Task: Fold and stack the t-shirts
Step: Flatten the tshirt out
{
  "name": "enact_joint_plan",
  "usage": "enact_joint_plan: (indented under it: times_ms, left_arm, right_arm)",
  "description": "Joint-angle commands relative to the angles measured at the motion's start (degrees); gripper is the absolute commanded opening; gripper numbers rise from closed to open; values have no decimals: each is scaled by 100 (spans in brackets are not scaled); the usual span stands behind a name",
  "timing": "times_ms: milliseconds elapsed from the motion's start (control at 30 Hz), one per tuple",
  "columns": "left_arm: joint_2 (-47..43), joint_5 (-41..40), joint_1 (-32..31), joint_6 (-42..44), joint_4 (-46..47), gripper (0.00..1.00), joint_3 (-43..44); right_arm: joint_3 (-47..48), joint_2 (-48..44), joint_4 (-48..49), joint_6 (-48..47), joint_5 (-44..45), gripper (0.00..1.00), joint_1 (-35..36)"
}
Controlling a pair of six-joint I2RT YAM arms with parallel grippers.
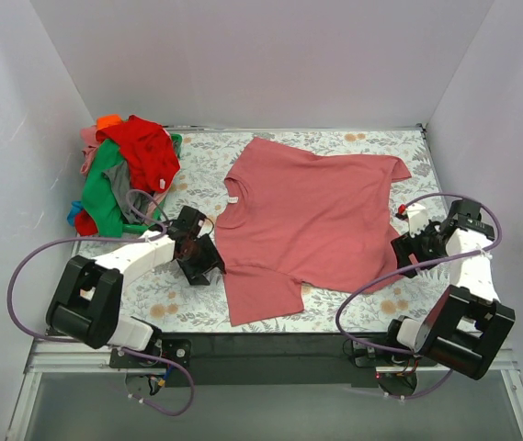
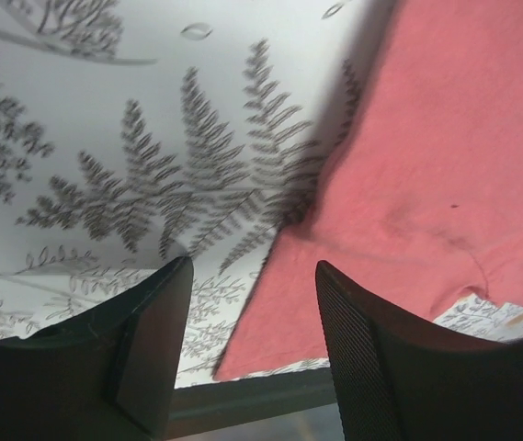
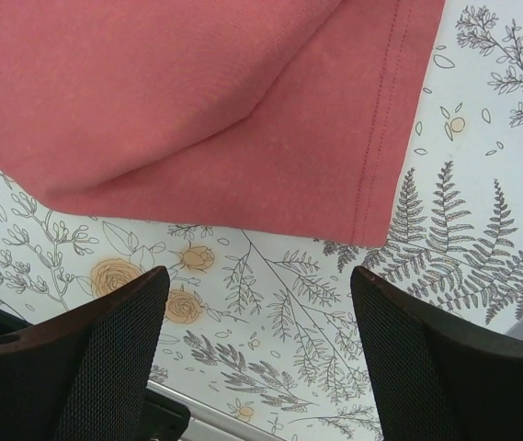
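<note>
T-shirt (image 1: 316, 216) in salmon pink lay flat on the counter (image 1: 371, 303), neck tag (image 1: 232, 198) unreadable; left gripper (image 1: 213, 246) and right gripper (image 1: 401, 250) had jaws apart.

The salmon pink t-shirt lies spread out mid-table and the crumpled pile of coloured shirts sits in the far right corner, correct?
Not quite: the top external view shows the crumpled pile of red, green and grey cotton t-shirts in the far left corner. The salmon-pink cotton t-shirt does lie spread out mid-table.

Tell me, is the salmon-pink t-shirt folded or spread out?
Spread out: the salmon-pink t-shirt lies flat on the table cover, neck opening and sleeve showing.
</note>
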Motion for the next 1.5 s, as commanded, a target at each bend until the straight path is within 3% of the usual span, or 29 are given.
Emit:
enact_joint_plan:
  times_ms: [0,233,500,1133,1300,1400,1433,1467]
  left_arm:
    - [162,-36,-29,21,289,54,343]
    - [478,131,-56,223,500,50,309]
    - [716,316,-47,302,755,44,247]
    - [427,307,-47,461,1230,5,-105]
    - [66,158,-47,364,1239,1,-227]
    - [-145,149,-47,329,1239,0,-289]
    - [-206,140,-47,320,1239,0,-298]
    - [-294,123,-56,311,1204,0,-315]
  right_arm:
    - [33,119,-76,-328,-325,85,-176]
    - [59,435,-59,-337,-413,82,-448]
    - [410,1278,38,23,-800,71,-484]
    - [605,2096,1233,1087,-106,65,-132]
    - [306,2088,1198,1017,-97,50,43]
    - [261,1922,1111,964,-27,27,61]
    - [279,1860,1067,964,-44,11,61]
    - [297,1781,1014,946,-114,3,61]
